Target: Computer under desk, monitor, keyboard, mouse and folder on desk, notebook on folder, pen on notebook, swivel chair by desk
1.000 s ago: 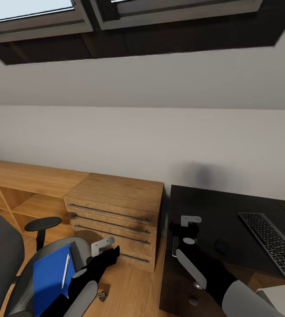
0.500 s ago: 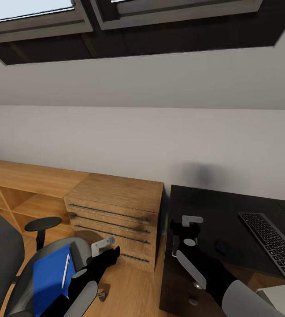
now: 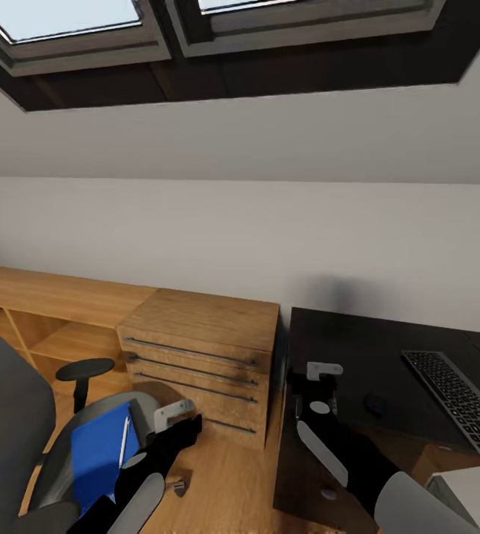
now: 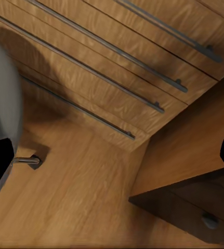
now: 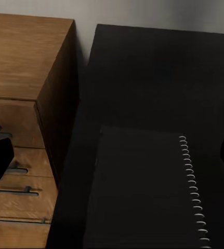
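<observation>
Where the two arms reach out low in the head view, the left gripper [image 3: 182, 423] hangs with its jaws spread wide and nothing between them, over the wooden floor [image 4: 75, 207] in front of the drawer chest [image 3: 202, 348]. The right gripper [image 3: 317, 382] is also wide open and empty, its jaws apart above the notebook [image 5: 143, 192]. The notebook lies flat on the tabletop [image 3: 358, 356] at the edge nearest the chest, with its spiral binding turned away from the chest. Whether the jaws touch the cover cannot be told. The dark cover is barely distinguishable from the black tabletop.

On the side of the chest away from the tabletop stands the swivel chair [image 3: 2, 400], cut off at the frame edge. The blue folder [image 3: 102, 456] lies on its seat with the white pen [image 3: 124, 441] on top, both just beside the left arm and partly hidden by it.

Further along the tabletop from the chest, a small dark shape, perhaps the mouse [image 3: 375, 405], is hard to make out. Beyond it the keyboard [image 3: 462, 404] runs out of frame. Behind the chest rises a white wall [image 3: 240, 222], with skylights [image 3: 69, 15] above.
</observation>
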